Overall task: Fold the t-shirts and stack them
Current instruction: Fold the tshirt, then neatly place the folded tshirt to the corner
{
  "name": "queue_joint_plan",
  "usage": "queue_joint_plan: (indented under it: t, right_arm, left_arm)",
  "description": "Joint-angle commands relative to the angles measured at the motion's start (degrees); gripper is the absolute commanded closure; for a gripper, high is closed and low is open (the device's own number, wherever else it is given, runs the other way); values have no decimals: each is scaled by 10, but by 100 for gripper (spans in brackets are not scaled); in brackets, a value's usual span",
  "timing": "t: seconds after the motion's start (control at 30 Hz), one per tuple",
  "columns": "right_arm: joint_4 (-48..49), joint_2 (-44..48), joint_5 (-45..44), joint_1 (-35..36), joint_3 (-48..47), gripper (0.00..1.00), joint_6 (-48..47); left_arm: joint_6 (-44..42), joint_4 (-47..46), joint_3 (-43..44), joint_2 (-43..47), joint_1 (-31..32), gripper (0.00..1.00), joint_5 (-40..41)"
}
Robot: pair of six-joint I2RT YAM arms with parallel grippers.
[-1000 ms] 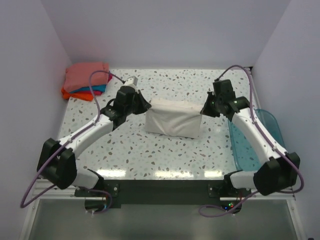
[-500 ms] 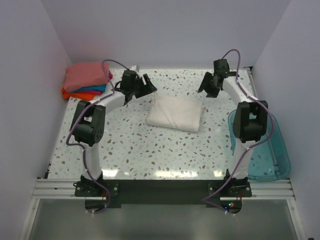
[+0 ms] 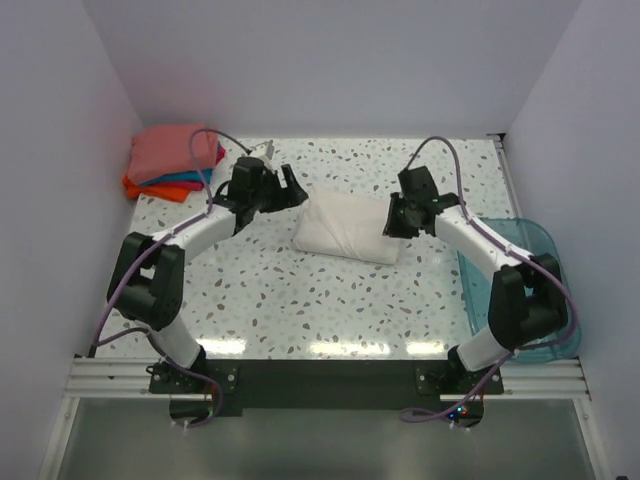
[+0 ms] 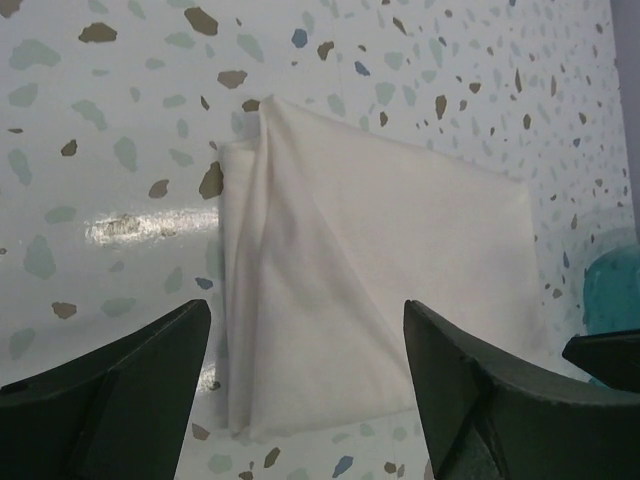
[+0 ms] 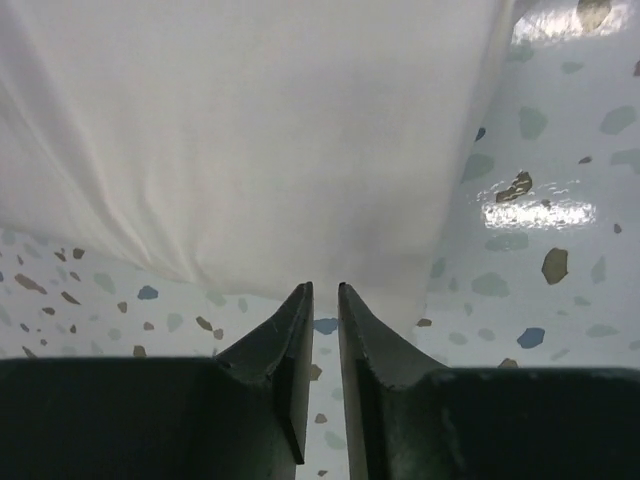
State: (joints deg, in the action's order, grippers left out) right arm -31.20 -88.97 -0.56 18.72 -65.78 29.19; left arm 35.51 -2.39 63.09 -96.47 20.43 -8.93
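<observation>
Top external view, from the near edge outward: both arms rise from their bases at the near edge of the speckled table (image 3: 300, 310) and reach toward the middle; at the near right a see-through teal bin (image 3: 522, 300) sits along the right side of the table, with the right arm's lower links crossing in front of it; in the middle of the table lies the white shirt (image 3: 348, 228), folded into a compact rectangle, flat on the surface and slightly skewed, its right end a little nearer than its left

The right gripper (image 3: 393, 218) is over the right end of the white shirt; in the right wrist view its fingers (image 5: 290, 330) are drawn together with only a thin slit between them, nothing caught in that slit, and their tips point at the edge of the white cloth (image 5: 250, 130); whether the tips press on the cloth cannot be told

The left gripper (image 3: 288, 190) is just beside the far left corner of the white shirt; in the left wrist view its fingers (image 4: 130, 370) are spread wide apart, holding nothing, with the folded shirt (image 4: 370, 290) lying on the table below, loose folds along its left edge

Farthest, in the far left corner against the wall, is a stack of folded shirts: the salmon-pink shirt (image 3: 175, 150) on top, the teal shirt (image 3: 192, 180) under it, the orange shirt (image 3: 140, 187) at the bottom; the stack is well apart from the white shirt
</observation>
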Motion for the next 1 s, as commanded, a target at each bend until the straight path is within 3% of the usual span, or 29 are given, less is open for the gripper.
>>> queue_joint_plan:
  t: [0.0,0.2,0.47,0.73,0.83,0.93,0.97]
  right_arm:
    - [46,-44,-15,4,28,81,5]
    - [66,-131,5,-3,41,84,3]
    - [91,-158,45,-50,61,85,17]
    - [81,-168,72,-63,23,85,23]
    - [73,-170,80,-64,-2,85,24]
    - [56,-168,87,-62,-32,85,23]
    - [51,-166,88,-62,-46,85,19]
  left_arm:
    - [-47,23,-3,-34,6,16,-24]
    - [-69,11,3,-91,8,12,-70]
    - [-77,-7,30,-165,8,9,-126]
    - [-52,44,76,-224,29,13,-75]
    - [-44,64,104,-246,45,26,-53]
    - [-53,101,138,-258,56,51,-18]
    - [-56,108,146,-257,56,67,-10]
